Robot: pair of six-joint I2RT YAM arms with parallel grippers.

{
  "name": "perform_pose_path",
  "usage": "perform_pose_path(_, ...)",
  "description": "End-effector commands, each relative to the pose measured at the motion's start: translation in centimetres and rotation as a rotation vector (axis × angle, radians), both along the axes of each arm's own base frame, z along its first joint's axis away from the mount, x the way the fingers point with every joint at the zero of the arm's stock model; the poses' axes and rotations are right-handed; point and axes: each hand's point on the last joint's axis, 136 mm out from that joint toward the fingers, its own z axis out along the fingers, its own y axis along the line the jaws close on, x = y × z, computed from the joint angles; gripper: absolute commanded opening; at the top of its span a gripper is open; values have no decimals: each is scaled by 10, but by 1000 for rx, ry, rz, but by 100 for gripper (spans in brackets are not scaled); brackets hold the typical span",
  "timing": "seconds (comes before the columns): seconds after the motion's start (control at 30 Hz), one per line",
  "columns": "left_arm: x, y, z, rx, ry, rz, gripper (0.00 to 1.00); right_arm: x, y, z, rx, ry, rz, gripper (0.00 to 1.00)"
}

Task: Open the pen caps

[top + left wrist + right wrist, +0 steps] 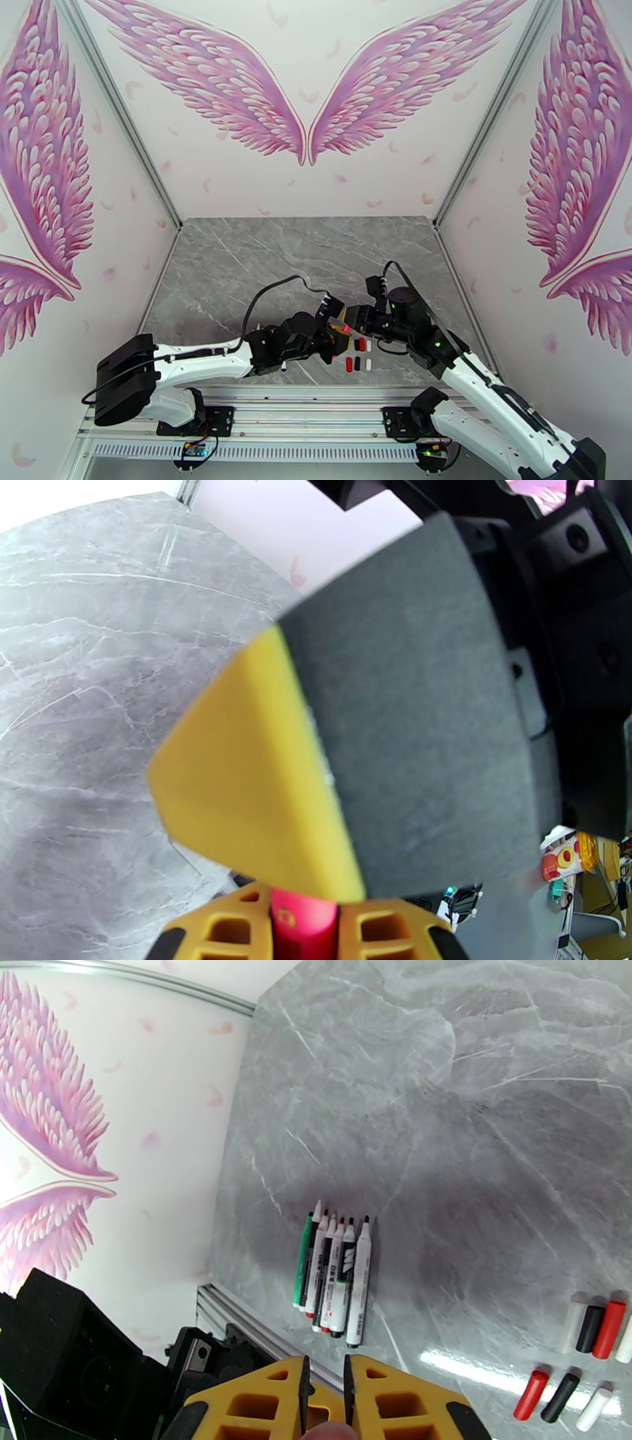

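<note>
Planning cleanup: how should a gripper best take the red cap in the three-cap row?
From above, probably, pinching the red cap at mid-length: it lies flat on the table, one flank bare, a gap to the black cap on the other.

Left arm (pixel 197 363) low, nearly level, stretched toward 3 o'clock; left gripper (pixel 330 325) clamped on red pen (pixel 302 910) — fingers (pixel 229 930) tight either side. Right arm (pixel 482 387) reaching toward 10 o'clock; right gripper (pixel 357 317) pinched closed, fingers (pixel 395 1402) almost touching — nose to nose with left gripper. Both bases at 6 o'clock.
</note>
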Motion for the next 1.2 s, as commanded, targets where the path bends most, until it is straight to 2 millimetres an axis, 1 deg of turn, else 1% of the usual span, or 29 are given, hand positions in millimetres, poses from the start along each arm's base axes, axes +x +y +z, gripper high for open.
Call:
perform_pose_path(0.0, -29, 14, -35, 135, 64, -87, 6, 38, -29, 34, -2, -139, -221, 11)
perform_pose_path(0.1, -36, 8, -25, 47, 97, -130, 6, 36, -23, 42, 40, -186, -184, 11)
perform_pose_path(0.17, -39, 7, -22, 15, 110, -156, 6, 36, -20, 45, 58, -207, -162, 11)
perform_pose_path(0.4, -43, 10, -30, 11, 125, -165, 6, 35, -13, 54, 107, -244, -112, 11)
perform_pose_path(0.53, -46, 9, -27, -8, 126, -182, 6, 33, -8, 61, 134, -282, -74, 11)
perform_pose_path(0.63, -47, 8, -27, -10, 123, -189, 6, 34, -5, 60, 135, -284, -55, 11)
perform_pose_path(0.8, -44, 8, -28, 0, 117, -172, 6, 37, -9, 57, 120, -280, -80, 11)
perform_pose_path(0.97, -35, 11, -39, 97, 60, -88, 6, 43, -16, 55, 100, -272, -137, 11)
perform_pose_path(1.07, -36, 9, -38, 106, 37, -74, 6, 47, -24, 51, 68, -251, -186, 11)
perform_pose_path(1.17, -37, 9, -40, 113, 31, -74, 6, 50, -25, 51, 61, -240, -193, 11)
